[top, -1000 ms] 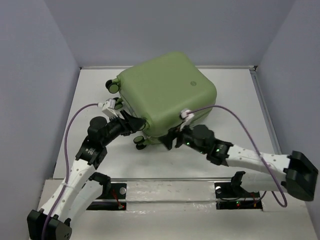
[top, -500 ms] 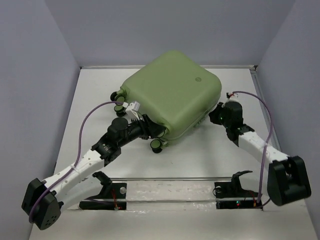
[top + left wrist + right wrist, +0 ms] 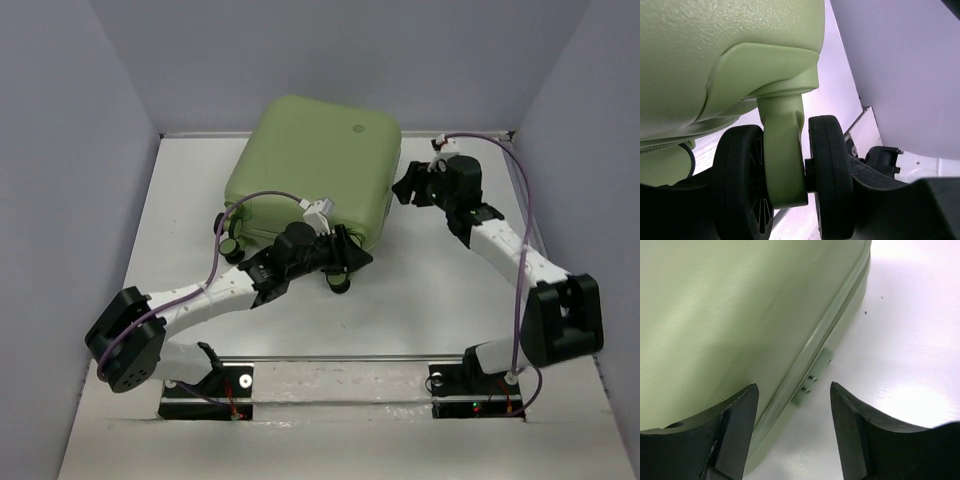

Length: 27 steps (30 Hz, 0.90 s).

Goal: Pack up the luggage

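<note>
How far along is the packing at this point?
Done: the luggage lies closed on the table. In hand: the left gripper straddles a caster; the right gripper hangs open beside the seam. Left: whether contents or fastening are finished cannot be seen.

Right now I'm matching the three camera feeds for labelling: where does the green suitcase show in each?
Top external: the luggage lies at upper centre.
Left wrist: the luggage fills the upper left, a caster wheel below it.
Right wrist: the luggage fills the left and centre.
Shared landmark: the white table, right of the luggage in every view.
</note>
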{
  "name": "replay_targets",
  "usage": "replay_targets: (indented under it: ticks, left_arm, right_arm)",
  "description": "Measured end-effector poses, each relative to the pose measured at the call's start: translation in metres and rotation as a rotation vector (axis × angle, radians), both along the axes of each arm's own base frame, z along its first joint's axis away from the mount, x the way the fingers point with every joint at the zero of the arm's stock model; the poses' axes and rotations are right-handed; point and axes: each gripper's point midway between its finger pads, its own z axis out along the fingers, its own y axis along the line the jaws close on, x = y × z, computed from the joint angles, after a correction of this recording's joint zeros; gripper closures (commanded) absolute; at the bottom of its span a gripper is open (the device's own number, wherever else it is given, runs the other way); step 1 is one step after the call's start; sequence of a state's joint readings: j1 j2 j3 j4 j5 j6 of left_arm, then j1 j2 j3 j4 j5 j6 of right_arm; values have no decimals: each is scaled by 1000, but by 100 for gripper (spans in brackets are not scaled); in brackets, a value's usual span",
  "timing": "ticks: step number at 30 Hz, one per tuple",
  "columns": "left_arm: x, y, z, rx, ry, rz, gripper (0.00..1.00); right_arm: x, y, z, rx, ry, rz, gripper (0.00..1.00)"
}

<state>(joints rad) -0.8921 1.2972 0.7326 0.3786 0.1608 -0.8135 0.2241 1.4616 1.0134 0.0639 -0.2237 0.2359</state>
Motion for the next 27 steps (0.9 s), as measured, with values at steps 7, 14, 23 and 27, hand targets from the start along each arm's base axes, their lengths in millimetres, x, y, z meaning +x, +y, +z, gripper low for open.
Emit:
replay_targets:
  ticks: [7, 14, 23, 27]
  left_arm:
    - [3, -10, 1, 31, 22, -9, 94]
    - [3, -11, 2, 42, 28, 0, 94]
    - [7, -25, 5, 30, 68, -12, 94]
    - [7, -28, 6, 25, 78, -14, 94]
  right_arm:
    - [-103, 19, 13, 126, -111, 115, 88]
    - [-187, 65, -101, 138, 138, 303, 41]
    - [-164, 89, -93, 201, 5, 331, 40]
    - [-154, 92, -88, 203, -50, 321, 43]
